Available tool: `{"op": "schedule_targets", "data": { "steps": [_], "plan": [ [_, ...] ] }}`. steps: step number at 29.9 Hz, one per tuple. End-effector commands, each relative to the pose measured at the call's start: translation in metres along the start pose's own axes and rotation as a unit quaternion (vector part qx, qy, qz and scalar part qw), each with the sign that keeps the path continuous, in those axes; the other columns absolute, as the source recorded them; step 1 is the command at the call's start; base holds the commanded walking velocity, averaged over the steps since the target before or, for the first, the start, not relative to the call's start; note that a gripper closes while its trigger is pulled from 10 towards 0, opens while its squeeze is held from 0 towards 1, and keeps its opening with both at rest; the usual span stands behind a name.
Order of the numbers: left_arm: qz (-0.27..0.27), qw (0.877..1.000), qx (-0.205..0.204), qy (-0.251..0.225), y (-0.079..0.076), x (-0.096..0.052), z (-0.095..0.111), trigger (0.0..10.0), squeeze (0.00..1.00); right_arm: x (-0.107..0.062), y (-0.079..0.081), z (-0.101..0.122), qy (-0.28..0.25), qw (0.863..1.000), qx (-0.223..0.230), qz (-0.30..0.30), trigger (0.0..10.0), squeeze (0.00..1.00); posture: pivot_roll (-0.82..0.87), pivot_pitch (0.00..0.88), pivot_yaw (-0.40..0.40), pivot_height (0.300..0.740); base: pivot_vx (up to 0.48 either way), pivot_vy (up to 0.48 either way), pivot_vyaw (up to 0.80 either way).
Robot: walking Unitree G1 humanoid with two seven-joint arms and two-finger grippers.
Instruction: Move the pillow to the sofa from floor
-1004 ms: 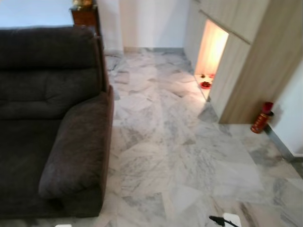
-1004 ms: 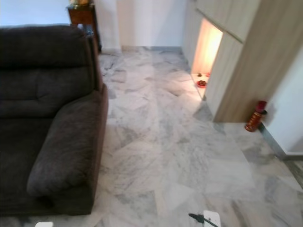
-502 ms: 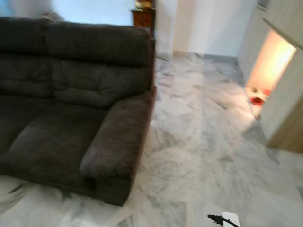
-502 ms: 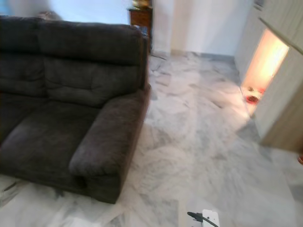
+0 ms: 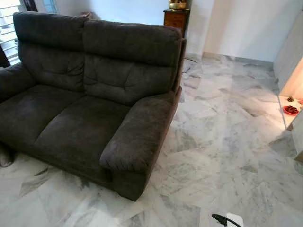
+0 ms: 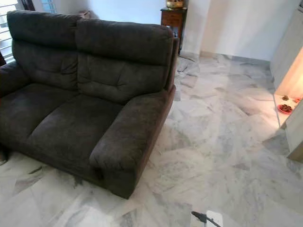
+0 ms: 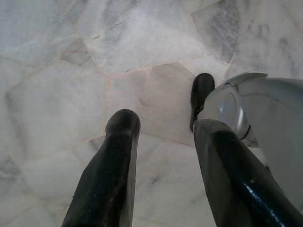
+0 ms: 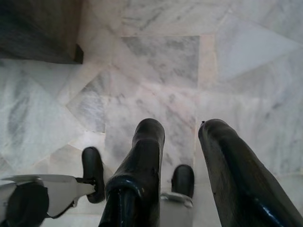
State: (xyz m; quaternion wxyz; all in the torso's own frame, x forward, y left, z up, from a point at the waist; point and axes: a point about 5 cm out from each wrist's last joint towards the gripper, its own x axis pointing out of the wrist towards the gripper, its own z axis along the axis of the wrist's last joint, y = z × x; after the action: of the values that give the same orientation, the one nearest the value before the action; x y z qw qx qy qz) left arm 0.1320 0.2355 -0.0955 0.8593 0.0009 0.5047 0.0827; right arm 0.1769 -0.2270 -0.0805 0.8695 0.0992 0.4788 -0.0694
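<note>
Two-seat dark sofa (image 5: 94, 109), marble floor (image 5: 222, 142), red dish (image 5: 290, 109)

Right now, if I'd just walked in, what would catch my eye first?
The big dark grey sofa fills the left side, its two seats bare. To its right spreads a pale marble floor, with a warm glow and a red dish at the far right edge. A wooden cabinet with a brass bowl on top stands behind the sofa.
</note>
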Motion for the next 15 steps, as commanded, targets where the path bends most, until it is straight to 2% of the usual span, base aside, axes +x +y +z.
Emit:
{"op": "schedule_targets", "data": {
  "steps": [1, 3, 6, 10, 13, 15],
  "plan": [
    [0.007, 1.000, 0.004, 0.010, 0.004, 0.000, -0.002, 10.0, 0.00, 0.001, 0.005, 0.003, -0.003, 1.000, 0.006, 0.004, 10.0, 0.00, 0.10, 0.000, 0.008, 0.740, 0.000, 0.480, 0.00],
    [0.011, 1.000, 0.003, 0.009, 0.009, 0.000, 0.001, 10.0, 0.00, 0.001, 0.005, 0.003, -0.007, 1.000, 0.008, 0.005, 10.0, 0.00, 0.10, 0.000, 0.008, 0.740, 0.000, 0.480, 0.00],
    [0.017, 1.000, 0.002, 0.014, 0.021, -0.003, -0.005, 10.0, 0.00, 0.001, 0.005, 0.003, -0.008, 1.000, 0.011, 0.003, 10.0, 0.00, 0.10, 0.000, 0.006, 0.740, 0.000, 0.480, 0.00],
    [0.024, 0.999, 0.000, 0.027, 0.033, -0.010, -0.024, 10.0, 0.00, 0.001, 0.004, 0.003, -0.006, 1.000, 0.014, -0.002, 10.0, 0.00, 0.10, 0.000, 0.008, 0.740, 0.000, 0.480, 0.00],
    [0.024, 0.999, -0.001, 0.027, 0.034, -0.010, -0.024, 10.0, 0.00, 0.001, 0.005, 0.003, -0.006, 1.000, 0.011, 0.000, 10.0, 0.00, 0.10, 0.000, 0.008, 0.740, 0.000, 0.480, 0.00],
    [0.021, 1.000, -0.001, 0.021, 0.029, -0.007, -0.013, 10.0, 0.00, 0.001, 0.005, 0.003, -0.008, 1.000, 0.018, 0.000, 10.0, 0.00, 0.10, 0.000, 0.010, 0.740, 0.000, 0.480, 0.00]
  ]
}}
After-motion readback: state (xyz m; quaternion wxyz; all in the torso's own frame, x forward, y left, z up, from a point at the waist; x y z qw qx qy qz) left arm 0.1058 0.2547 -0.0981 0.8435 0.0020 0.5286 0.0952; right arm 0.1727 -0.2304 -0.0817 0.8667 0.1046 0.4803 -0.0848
